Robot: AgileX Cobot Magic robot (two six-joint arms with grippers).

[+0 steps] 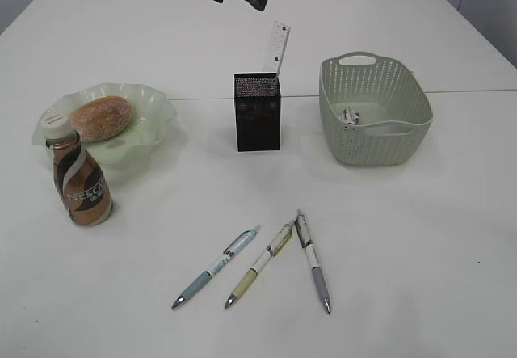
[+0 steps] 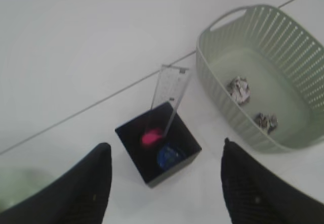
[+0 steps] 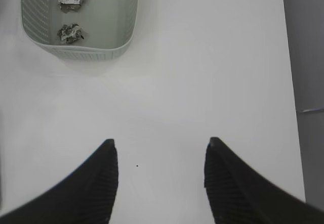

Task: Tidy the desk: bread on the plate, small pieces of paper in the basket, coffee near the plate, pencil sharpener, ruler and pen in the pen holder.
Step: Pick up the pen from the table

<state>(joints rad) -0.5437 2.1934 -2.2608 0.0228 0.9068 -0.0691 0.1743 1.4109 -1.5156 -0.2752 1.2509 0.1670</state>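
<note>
The white desk (image 1: pixel 388 237) has a thin seam across it. On it stand the plate (image 1: pixel 153 120) at the left, the coffee (image 1: pixel 79 182) just in front of the plate, the pen holder (image 1: pixel 258 112) in the middle and the basket (image 1: pixel 373 111) at the right. Three pens (image 1: pixel 266 263) lie near the front edge, two of them touching at the top ends

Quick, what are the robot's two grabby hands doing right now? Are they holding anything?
Left gripper: jaws open, holding nothing, above the pen holder.
Right gripper: jaws open, holding nothing, over bare desk.
</note>
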